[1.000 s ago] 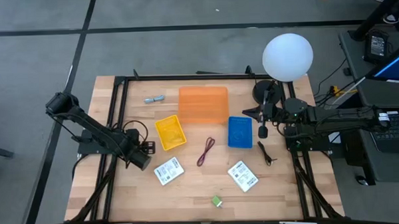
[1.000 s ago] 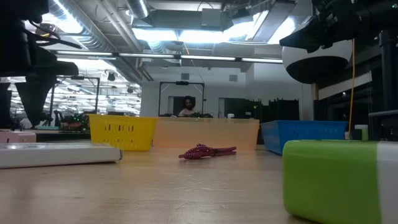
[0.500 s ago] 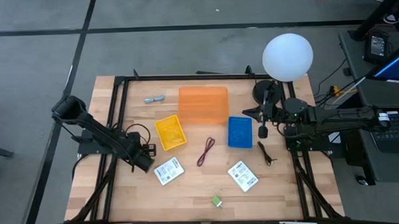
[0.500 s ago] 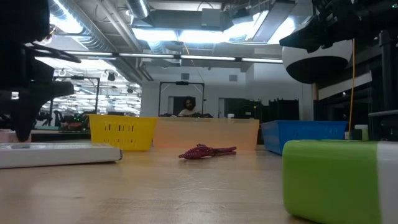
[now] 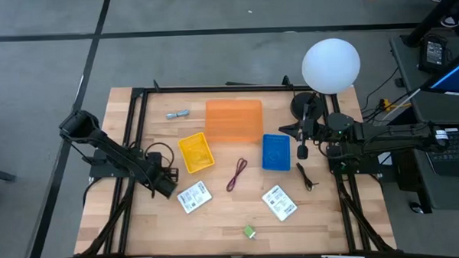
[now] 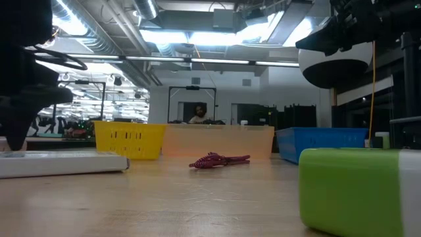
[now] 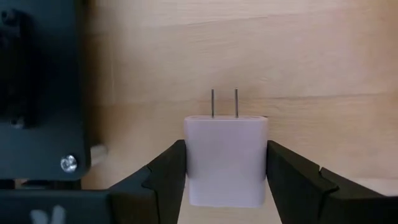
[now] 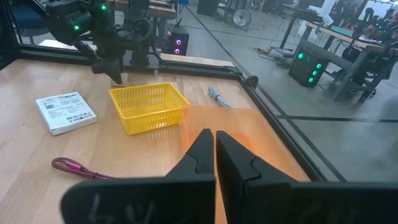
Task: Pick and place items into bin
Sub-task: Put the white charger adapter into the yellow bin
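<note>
Left gripper, lower left in the high view, straddles the pink plug block, fingers touching its sides to lift. Right gripper pressed together, parked right; we see the orange bin nearest.

A charger plug sits between the left gripper jaws, on the table.

Ceiling lights are shining over a large workshop, where a person is sitting at the far end. A grey floor is surrounding the wooden table, and a white globe lamp is standing beside it.
</note>
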You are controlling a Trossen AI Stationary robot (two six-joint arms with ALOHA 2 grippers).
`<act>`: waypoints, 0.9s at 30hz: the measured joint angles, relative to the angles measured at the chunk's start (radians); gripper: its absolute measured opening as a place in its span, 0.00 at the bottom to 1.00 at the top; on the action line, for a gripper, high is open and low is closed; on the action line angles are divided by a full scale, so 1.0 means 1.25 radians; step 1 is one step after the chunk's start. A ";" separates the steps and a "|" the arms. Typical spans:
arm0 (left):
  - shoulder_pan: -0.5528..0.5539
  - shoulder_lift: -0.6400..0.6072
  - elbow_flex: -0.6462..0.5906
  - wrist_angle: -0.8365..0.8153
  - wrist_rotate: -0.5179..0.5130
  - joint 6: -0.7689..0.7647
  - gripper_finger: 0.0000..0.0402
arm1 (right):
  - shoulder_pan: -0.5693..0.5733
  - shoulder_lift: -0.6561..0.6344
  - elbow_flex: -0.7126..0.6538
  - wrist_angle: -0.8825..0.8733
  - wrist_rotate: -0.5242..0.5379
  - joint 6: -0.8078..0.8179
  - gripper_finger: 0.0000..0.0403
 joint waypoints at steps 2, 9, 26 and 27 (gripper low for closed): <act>0.000 0.000 0.000 0.000 -0.002 0.028 0.47 | 0.000 0.000 0.000 0.000 0.000 0.000 0.00; 0.000 -0.006 0.000 0.001 -0.020 0.127 0.46 | 0.000 0.000 0.000 0.000 0.000 0.000 0.00; -0.002 -0.224 -0.002 0.007 -0.212 0.340 0.46 | 0.000 0.000 0.000 0.000 0.000 0.000 0.00; -0.002 -0.240 -0.002 0.007 -0.226 0.359 0.46 | 0.000 0.000 0.000 0.000 0.000 0.000 0.00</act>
